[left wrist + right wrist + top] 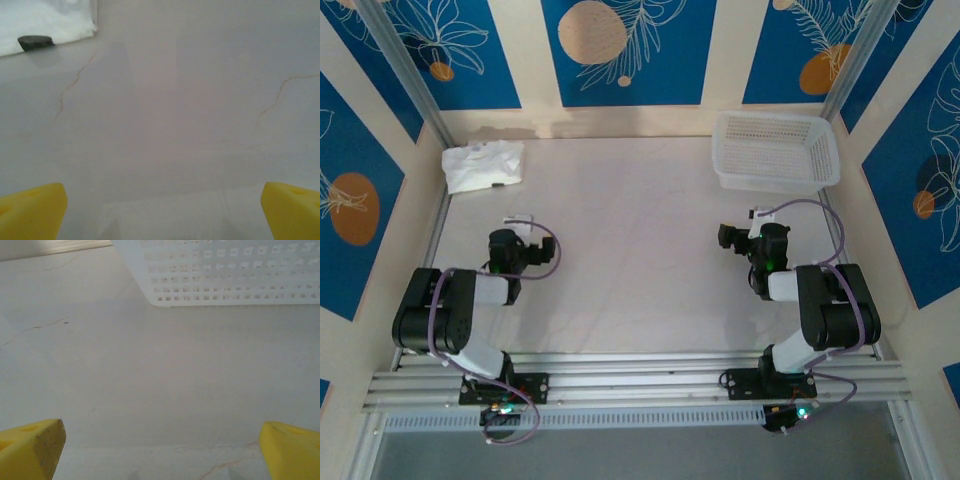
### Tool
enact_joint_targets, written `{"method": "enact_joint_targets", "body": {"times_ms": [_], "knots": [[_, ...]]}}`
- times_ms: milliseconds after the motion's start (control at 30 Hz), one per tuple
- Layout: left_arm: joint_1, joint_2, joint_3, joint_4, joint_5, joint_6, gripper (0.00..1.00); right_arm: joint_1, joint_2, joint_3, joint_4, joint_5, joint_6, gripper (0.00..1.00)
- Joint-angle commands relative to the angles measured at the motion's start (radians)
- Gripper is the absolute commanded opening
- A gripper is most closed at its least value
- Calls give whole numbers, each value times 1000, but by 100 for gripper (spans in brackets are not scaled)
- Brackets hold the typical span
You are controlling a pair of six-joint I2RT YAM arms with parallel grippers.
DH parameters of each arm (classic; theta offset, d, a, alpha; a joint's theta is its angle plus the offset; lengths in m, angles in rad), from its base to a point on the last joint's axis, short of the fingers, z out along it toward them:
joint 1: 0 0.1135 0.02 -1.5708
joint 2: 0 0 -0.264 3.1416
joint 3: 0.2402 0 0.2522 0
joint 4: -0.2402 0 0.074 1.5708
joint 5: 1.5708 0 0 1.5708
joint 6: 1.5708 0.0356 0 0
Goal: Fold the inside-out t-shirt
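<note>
1. Now the t-shirt (483, 166) lies as a compact bundle at the far-left corner of the table (640, 270), with neither gripper touching it.
2. Its dark tag (35, 42) shows at the near edge in the left wrist view.
3. Left gripper (160, 210) hangs over bare table near the t-shirt, jaws wide, holding nothing.
4. Right gripper (160, 450) is equally wide and empty, facing the basket (225, 275).
5. Basket sits at the far-right corner, well apart from the t-shirt.
</note>
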Motion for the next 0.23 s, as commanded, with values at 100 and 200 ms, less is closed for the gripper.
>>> {"method": "enact_joint_targets", "body": {"times_ms": [100, 200], "knots": [[1, -17, 16, 38, 23, 17, 99, -3, -4, 25, 21, -17, -21, 99], [1, -18, 15, 38, 24, 17, 99, 8, -9, 11, 43, 5, -29, 99]]}}
